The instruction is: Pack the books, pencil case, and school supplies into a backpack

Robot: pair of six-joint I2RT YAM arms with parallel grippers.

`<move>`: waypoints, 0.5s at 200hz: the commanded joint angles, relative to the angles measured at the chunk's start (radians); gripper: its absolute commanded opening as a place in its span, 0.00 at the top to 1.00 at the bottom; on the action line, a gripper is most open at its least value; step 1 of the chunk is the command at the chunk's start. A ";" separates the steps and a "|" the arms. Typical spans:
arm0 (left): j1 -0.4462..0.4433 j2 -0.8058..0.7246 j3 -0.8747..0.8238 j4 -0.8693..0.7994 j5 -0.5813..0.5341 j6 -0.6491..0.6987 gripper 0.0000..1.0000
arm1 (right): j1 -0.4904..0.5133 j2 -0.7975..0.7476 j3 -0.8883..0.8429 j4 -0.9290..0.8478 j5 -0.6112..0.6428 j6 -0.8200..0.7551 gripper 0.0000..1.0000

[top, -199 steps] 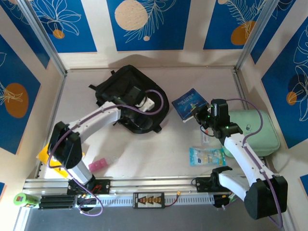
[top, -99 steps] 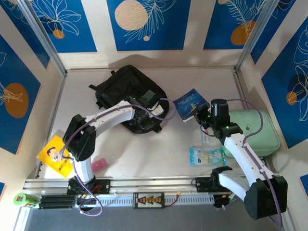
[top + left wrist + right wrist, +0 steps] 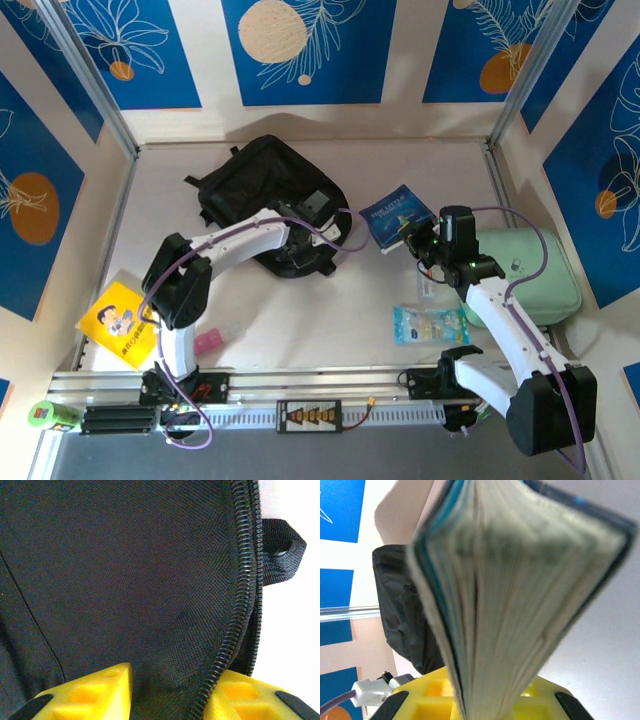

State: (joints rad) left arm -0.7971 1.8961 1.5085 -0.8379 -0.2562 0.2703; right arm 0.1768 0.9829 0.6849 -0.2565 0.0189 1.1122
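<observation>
A pale tabletop (image 3: pixel 300 310), seen from above, has two robot arms bolted at its near edge. The backpack (image 3: pixel 250 180), black and soft, lies towards the far edge, left of centre. The left arm reaches across to its right side. In the left wrist view, the left gripper (image 3: pixel 172 685) has its yellow fingers (image 3: pixel 100 690) either side of a fold of black fabric and an open zip. It stands fairly narrow, but I cannot tell whether it is pinching the fabric.

The right gripper (image 3: pixel 410 238) is clamped on the near corner of the dark blue book (image 3: pixel 392 212), right of centre, just beside the backpack. In the right wrist view the book's page edges (image 3: pixel 520 580) sit between the yellow fingers.

The yellow book (image 3: pixel 120 325) lies flat at the near left corner. A mint-green case (image 3: pixel 530 275) rests against the right edge. A clear packet (image 3: pixel 430 325) lies near the near edge, right of centre.
</observation>
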 commanded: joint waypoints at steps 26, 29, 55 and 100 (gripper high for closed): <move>-0.011 -0.023 0.034 -0.050 -0.016 0.013 0.79 | -0.005 -0.022 -0.007 0.032 -0.014 0.007 0.91; -0.011 -0.027 0.033 -0.049 -0.016 0.012 0.80 | -0.005 -0.023 -0.008 0.032 -0.014 0.006 0.91; -0.011 -0.070 0.009 -0.019 -0.033 0.009 0.84 | -0.009 -0.029 -0.004 0.025 -0.010 0.002 0.91; -0.002 -0.174 -0.031 0.063 -0.078 -0.009 0.91 | -0.071 -0.089 0.015 -0.034 -0.022 -0.016 0.91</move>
State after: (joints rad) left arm -0.7971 1.8122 1.4937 -0.8242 -0.2989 0.2703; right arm 0.1455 0.9562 0.6777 -0.2955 0.0185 1.1152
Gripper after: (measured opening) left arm 0.102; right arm 0.134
